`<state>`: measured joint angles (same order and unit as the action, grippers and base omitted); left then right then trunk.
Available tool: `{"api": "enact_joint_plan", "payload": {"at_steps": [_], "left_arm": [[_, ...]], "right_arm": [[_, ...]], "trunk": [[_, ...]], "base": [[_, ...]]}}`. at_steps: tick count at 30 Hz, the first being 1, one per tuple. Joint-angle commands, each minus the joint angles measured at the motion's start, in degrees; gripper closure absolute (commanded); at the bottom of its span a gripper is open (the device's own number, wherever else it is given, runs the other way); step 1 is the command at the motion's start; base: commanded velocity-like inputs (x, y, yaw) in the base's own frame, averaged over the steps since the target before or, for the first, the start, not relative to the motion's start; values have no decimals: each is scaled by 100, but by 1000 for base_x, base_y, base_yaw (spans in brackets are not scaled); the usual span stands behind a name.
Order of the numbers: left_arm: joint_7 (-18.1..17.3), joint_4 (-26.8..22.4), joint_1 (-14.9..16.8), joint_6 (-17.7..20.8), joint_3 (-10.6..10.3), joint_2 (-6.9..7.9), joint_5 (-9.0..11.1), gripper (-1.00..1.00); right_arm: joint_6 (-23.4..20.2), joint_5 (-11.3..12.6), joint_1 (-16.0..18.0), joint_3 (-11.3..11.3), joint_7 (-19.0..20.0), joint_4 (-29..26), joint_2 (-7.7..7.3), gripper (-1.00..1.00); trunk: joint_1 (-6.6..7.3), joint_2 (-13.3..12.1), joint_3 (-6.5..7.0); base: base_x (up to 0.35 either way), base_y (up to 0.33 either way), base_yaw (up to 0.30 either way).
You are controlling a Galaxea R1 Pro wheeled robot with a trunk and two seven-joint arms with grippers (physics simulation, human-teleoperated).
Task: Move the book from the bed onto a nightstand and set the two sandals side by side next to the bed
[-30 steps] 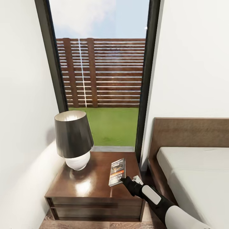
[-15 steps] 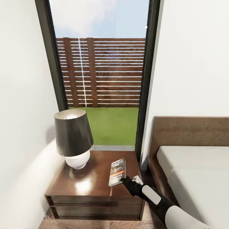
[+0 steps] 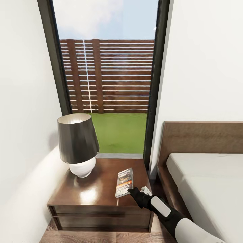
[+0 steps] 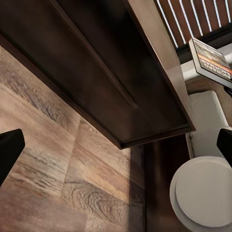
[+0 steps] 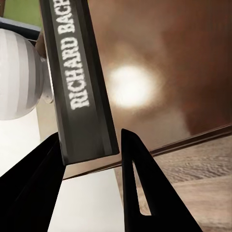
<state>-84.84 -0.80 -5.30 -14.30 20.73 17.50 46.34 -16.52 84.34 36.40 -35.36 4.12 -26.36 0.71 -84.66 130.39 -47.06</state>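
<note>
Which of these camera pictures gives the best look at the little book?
The head view: the book shows nearly its whole cover, near the nightstand's front edge, with the right gripper at its near end. The right wrist view shows its spine close up; the left wrist view catches much of its cover.

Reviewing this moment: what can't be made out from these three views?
- Head view: whether the book rests flat on the nightstand; its near end is partly covered by the right gripper.
- Right wrist view: book's cover; only the spine faces the camera.
- Head view: bed is cut off by the right edge.
- Left wrist view: left fingertip cropped by the edge.
</note>
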Motion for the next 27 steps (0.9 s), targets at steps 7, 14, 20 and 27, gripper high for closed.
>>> {"api": "enact_joint_plan", "payload": {"at_steps": [7, 14, 20, 27], "left_arm": [[-7, -8, -5, -38, 28, -1, -24, -100], [-2, -8, -6, -38, 28, -1, -23, -100], [1, -8, -6, -38, 28, -1, -23, -100], [2, -8, -6, -38, 28, -1, -25, -100]], "right_arm": [[0, 22, 8, -25, 19, 8, -1, 100], [0, 22, 8, -25, 19, 8, -1, 100], [0, 22, 8, -24, 19, 8, -1, 100], [0, 22, 8, -26, 19, 8, -1, 100]], "trunk": [[1, 2, -4], [-43, 82, -40], [-175, 323, -148], [-329, 604, -274]], "base": [[0, 0, 0], [0, 0, 0], [0, 0, 0], [0, 0, 0]]}}
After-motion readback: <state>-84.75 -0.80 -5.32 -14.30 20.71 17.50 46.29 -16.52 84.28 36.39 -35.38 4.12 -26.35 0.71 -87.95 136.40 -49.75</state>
